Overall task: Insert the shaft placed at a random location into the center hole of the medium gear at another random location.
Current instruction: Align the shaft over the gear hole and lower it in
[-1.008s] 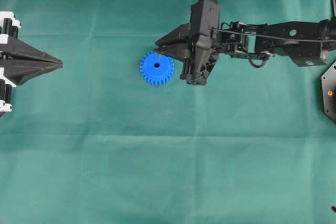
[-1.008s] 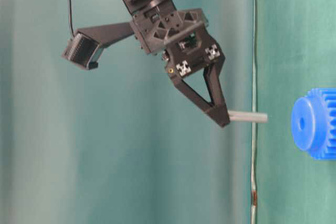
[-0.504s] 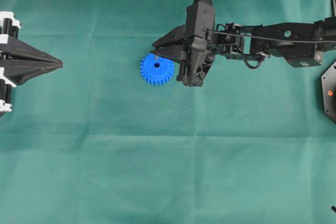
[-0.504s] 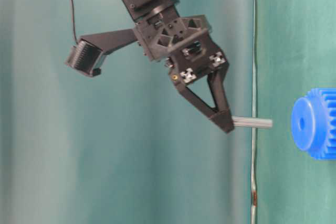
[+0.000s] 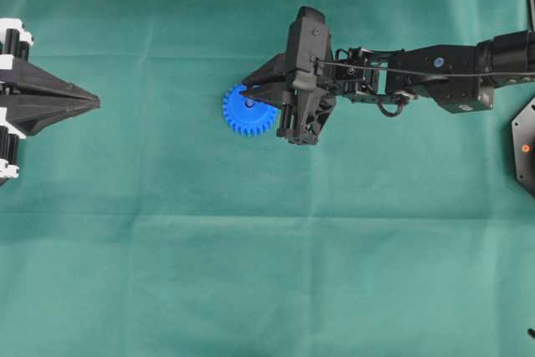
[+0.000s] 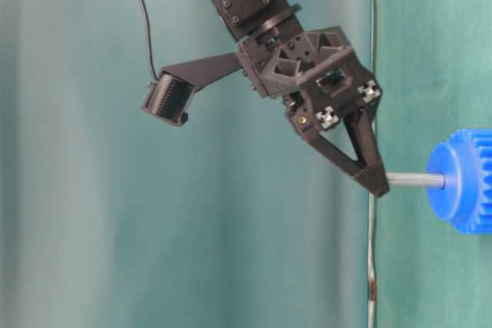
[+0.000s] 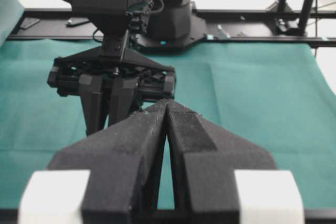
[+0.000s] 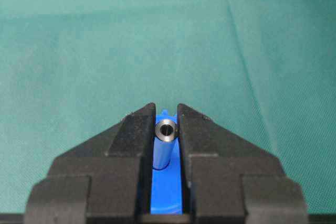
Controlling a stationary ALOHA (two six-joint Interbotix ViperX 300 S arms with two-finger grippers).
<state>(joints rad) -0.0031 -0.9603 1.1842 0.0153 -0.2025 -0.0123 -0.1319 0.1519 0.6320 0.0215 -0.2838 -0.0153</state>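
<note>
Over the green cloth-covered counter (image 5: pixel 251 273), the right gripper (image 5: pixel 248 94) sits just past the centre of the overhead view, out toward nine o'clock from its black arm (image 5: pixel 435 73), and its jaws are pinched nearly together on the thin silvery-grey metal shaft (image 6: pixel 415 180). From the right wrist camera the shaft's shiny round end (image 8: pixel 166 129) shows clamped between the two black fingertips (image 8: pixel 137 124), with blue right underneath it.

The bright blue toothed plastic medium gear (image 5: pixel 247 112) lies flat on the cloth near the centre of the overhead view, partly covered by the gripper on its three o'clock side. In the table-level view, which is turned on its side, the gear (image 6: pixel 465 180) sits at the three o'clock edge and the shaft runs from the fingertips straight to the face of its raised hub. The free end of the shaft meets the hub right where the center hole lies; the hole itself is hidden behind the shaft tip, and how deep the shaft has gone in cannot be told.

Over at nine o'clock in the overhead view, the left gripper (image 5: pixel 94 102) hangs well apart from the gear. Its own wrist camera shows the two black jaws pressed together with nothing between them (image 7: pixel 167 109).
</note>
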